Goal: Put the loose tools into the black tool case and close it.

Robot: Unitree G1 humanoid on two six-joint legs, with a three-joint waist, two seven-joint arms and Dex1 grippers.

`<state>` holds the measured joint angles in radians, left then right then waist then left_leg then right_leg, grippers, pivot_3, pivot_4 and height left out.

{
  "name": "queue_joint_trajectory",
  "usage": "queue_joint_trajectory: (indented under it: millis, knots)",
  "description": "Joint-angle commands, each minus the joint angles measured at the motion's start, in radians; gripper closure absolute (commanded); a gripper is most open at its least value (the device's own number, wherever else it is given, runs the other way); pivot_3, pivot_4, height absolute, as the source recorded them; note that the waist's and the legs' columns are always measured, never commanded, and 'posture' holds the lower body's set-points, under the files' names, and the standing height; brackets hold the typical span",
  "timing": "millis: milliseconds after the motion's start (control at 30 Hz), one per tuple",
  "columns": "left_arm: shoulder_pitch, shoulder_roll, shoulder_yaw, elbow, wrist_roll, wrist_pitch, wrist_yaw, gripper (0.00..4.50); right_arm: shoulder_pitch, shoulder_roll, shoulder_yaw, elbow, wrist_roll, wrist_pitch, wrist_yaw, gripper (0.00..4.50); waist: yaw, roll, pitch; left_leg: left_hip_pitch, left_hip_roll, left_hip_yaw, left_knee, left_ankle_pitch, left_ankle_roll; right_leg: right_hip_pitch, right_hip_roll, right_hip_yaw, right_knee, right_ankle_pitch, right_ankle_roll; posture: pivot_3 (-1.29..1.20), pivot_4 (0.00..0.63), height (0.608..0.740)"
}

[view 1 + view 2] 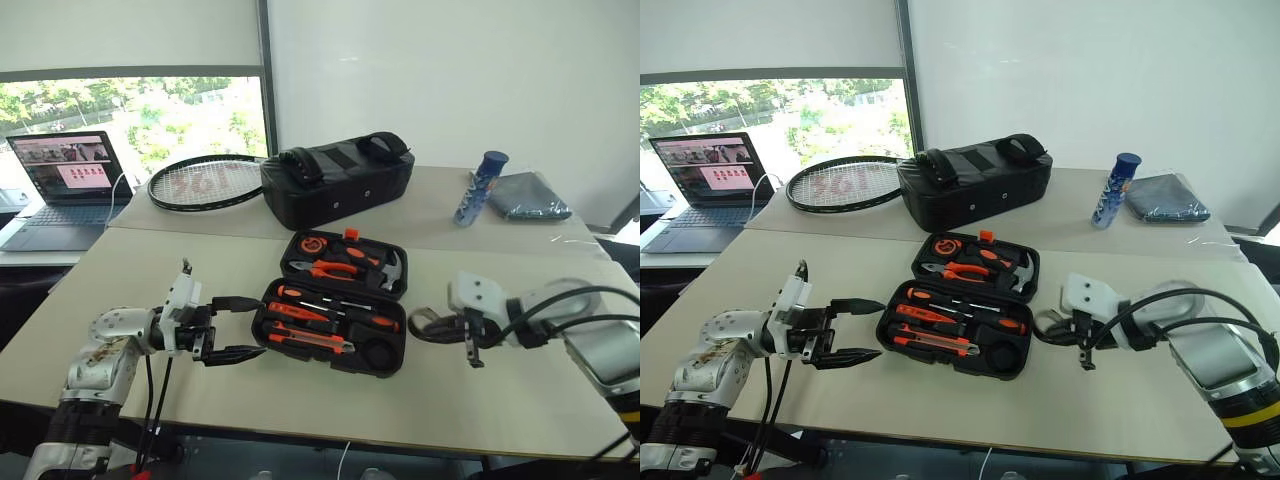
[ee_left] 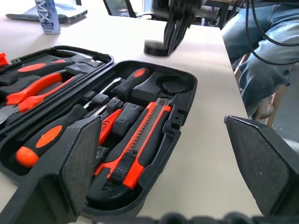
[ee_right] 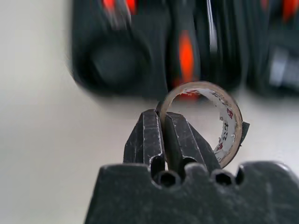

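Blue can (image 2: 47, 17): big letters, maybe "MX"; rest unreadable.

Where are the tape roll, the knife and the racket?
Tape roll (image 3: 224, 122), right wrist view: on its inner cardboard ring.
Knife (image 2: 140, 140), left wrist view: on its orange body.
Racket (image 1: 205, 182), left eye view: on its strings.

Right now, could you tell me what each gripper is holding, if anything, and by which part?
The right gripper pinches the small tape roll by its ring wall, one finger inside. The left gripper is open and holds nothing.
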<state>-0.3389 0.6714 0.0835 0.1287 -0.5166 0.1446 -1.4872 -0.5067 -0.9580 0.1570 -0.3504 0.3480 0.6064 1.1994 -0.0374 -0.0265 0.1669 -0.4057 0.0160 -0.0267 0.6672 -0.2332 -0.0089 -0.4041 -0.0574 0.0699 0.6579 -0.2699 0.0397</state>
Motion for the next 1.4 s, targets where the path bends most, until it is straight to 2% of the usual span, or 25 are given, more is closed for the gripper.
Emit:
queue_joint_trajectory:
  millis: [33,267,567,633,733,900,1033,1133,1200,1367,1400]
  knots:
    - [0.007,0.002,0.009,-0.037,-0.02,-0.006,-0.001,0.0,-0.047,0.051,0.063,-0.104,0.041,0.121,-0.032,4.46,-0.001,0.0,0.0,0.0,0.0,0.0,0.0,0.0,0.0,0.0,0.0,0.0,0.0,0.0,0.0,0.0,0.15,0.74]
    - [0.024,0.007,0.008,-0.061,-0.02,0.001,0.002,0.0,-0.048,0.056,0.21,-0.065,-0.082,0.13,-0.064,4.46,0.01,0.0,0.0,-0.002,-0.002,0.0,0.002,0.0,0.0,0.0,-0.002,-0.001,-0.001,0.0,0.0,0.0,0.15,0.74]
    - [0.04,0.021,0.021,-0.066,-0.019,-0.001,0.009,0.0,-0.05,0.002,0.262,-0.073,-0.108,0.188,-0.005,4.46,0.013,0.0,0.0,-0.001,-0.001,0.0,0.002,0.0,0.0,0.0,-0.001,-0.001,0.0,0.0,0.0,0.0,0.15,0.74]
    - [0.036,0.022,0.024,-0.056,-0.015,-0.006,0.012,0.0,-0.047,0.017,0.252,-0.076,-0.1,0.193,-0.014,3.71,0.019,0.0,0.0,-0.001,-0.002,0.0,0.002,0.0,0.0,0.0,-0.002,-0.001,0.0,0.0,0.0,0.0,0.15,0.74]
    - [0.032,0.027,0.029,-0.039,-0.009,-0.01,0.018,0.0,-0.052,0.042,0.207,-0.059,-0.09,0.15,-0.028,2.88,0.022,0.0,0.0,-0.001,-0.002,0.0,0.002,0.0,0.0,0.0,-0.002,-0.001,-0.001,0.0,0.0,0.0,0.15,0.74]
    - [0.019,0.042,0.068,0.016,0.006,0.027,0.099,0.0,0.018,0.034,-0.03,-0.046,0.073,0.079,0.042,1.14,0.022,0.0,0.0,-0.002,-0.001,0.0,0.002,0.0,0.0,-0.001,-0.002,-0.001,-0.001,0.0,0.0,0.0,0.15,0.74]
    - [-0.016,0.045,0.084,0.121,0.062,0.017,0.215,0.0,0.178,0.032,-0.199,0.006,0.129,0.006,0.043,1.14,0.027,-0.001,0.0,-0.001,-0.002,-0.001,0.002,0.0,0.0,0.001,-0.002,-0.002,-0.001,0.0,0.0,0.0,0.15,0.74]
    - [-0.073,0.023,0.086,0.215,0.134,0.006,0.366,0.73,0.297,0.037,-0.227,0.074,0.055,-0.134,0.017,1.88,0.026,-0.001,0.0,-0.001,-0.002,0.0,0.002,0.0,0.0,0.001,-0.002,-0.002,-0.001,0.0,0.0,0.0,0.15,0.74]
    - [-0.114,-0.001,0.074,0.271,0.173,0.003,0.438,1.47,0.34,0.067,-0.219,0.159,-0.029,-0.272,-0.043,2.55,0.026,-0.002,0.0,-0.001,-0.002,0.0,0.002,0.0,0.0,0.001,-0.002,-0.002,0.0,0.0,0.0,0.0,0.15,0.74]
    - [-0.188,-0.084,0.018,0.337,0.247,-0.018,0.532,3.33,0.327,0.15,-0.172,0.338,-0.197,-0.476,-0.209,4.37,0.018,-0.002,0.0,0.0,-0.002,0.002,0.004,0.0,0.0,0.0,-0.002,0.0,0.004,0.0,0.0,0.0,0.15,0.74]
    - [-0.204,-0.103,0.001,0.348,0.265,-0.015,0.553,3.6,0.31,0.174,-0.163,0.36,-0.226,-0.501,-0.251,4.5,0.016,-0.002,0.0,0.0,-0.002,0.002,0.004,0.0,0.0,0.0,-0.002,0.0,0.004,0.0,0.0,0.0,0.15,0.74]
